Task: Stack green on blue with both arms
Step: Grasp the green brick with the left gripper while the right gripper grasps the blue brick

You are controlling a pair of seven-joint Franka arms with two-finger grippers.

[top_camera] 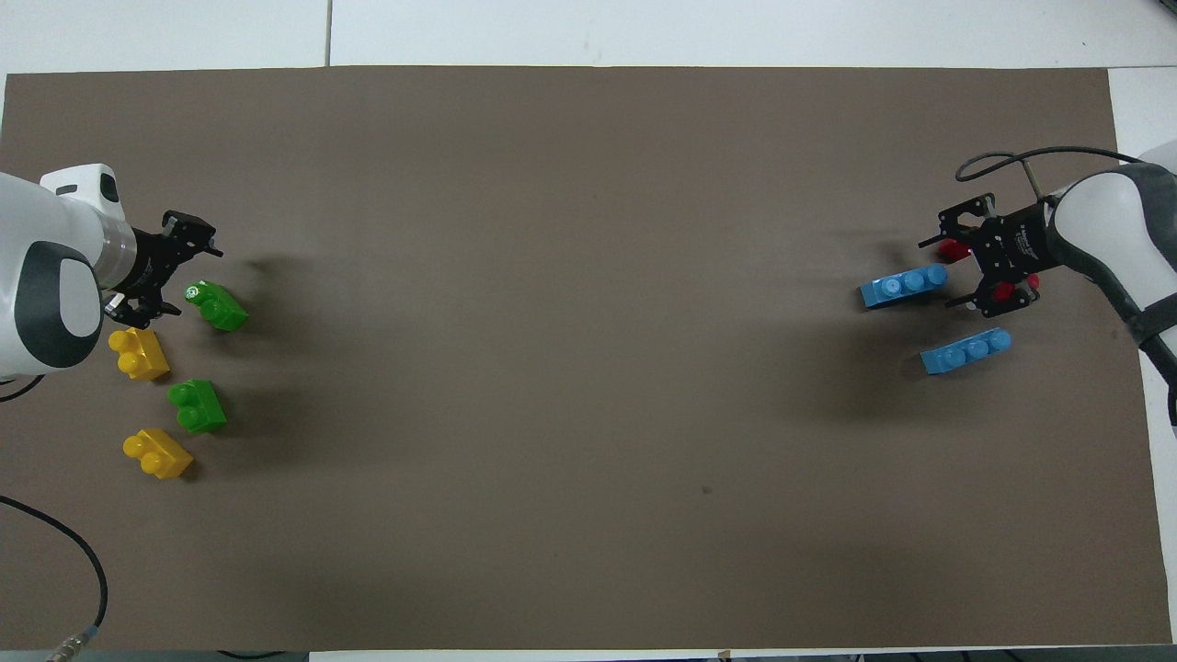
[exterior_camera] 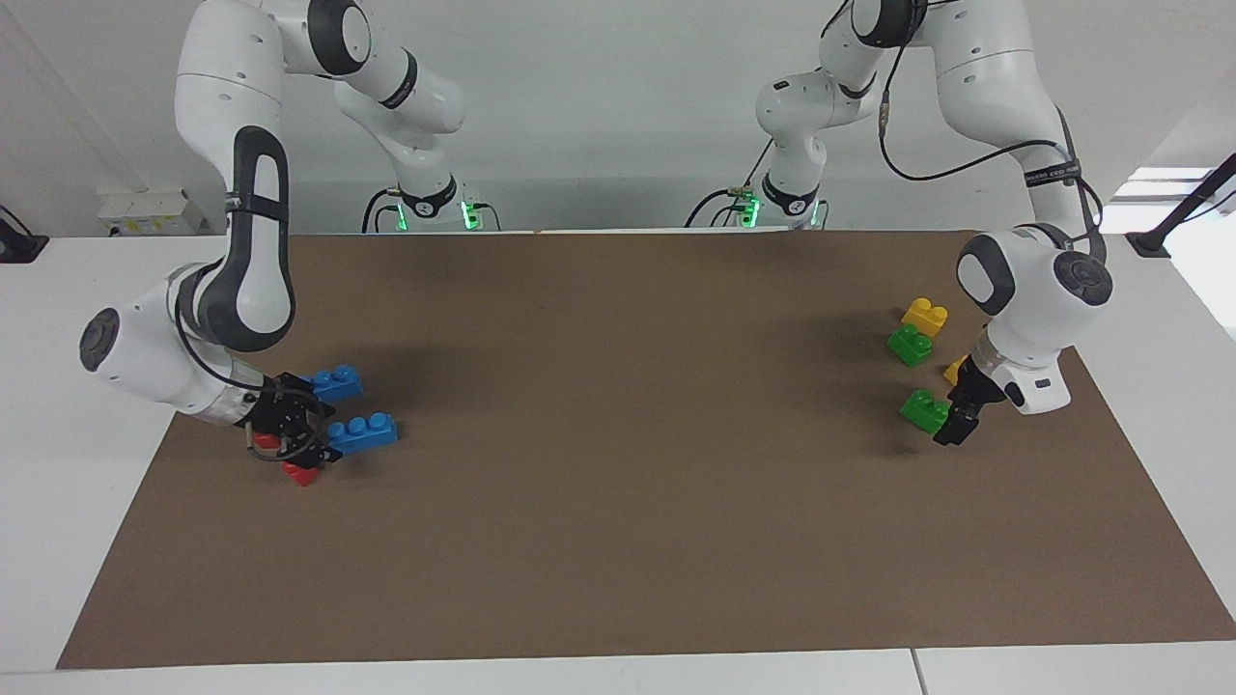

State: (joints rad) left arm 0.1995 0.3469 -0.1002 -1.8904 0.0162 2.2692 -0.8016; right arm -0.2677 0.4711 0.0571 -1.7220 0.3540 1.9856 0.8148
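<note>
Two green bricks lie toward the left arm's end, one farther (exterior_camera: 925,410) (top_camera: 216,306) and one nearer (exterior_camera: 910,344) (top_camera: 196,405) to the robots. My left gripper (exterior_camera: 954,425) (top_camera: 195,278) is open and low at the mat, its fingers on either side of the farther green brick's end without gripping it. Two blue bricks lie toward the right arm's end, one farther (exterior_camera: 362,432) (top_camera: 904,286) and one nearer (exterior_camera: 336,382) (top_camera: 965,351). My right gripper (exterior_camera: 319,434) (top_camera: 940,273) is open at the farther blue brick's end.
Two yellow bricks (top_camera: 140,354) (top_camera: 158,452) lie beside the green ones; the left hand partly hides one in the facing view. Two small red bricks (top_camera: 952,248) (top_camera: 1007,290) sit under the right gripper. A brown mat (exterior_camera: 618,483) covers the table.
</note>
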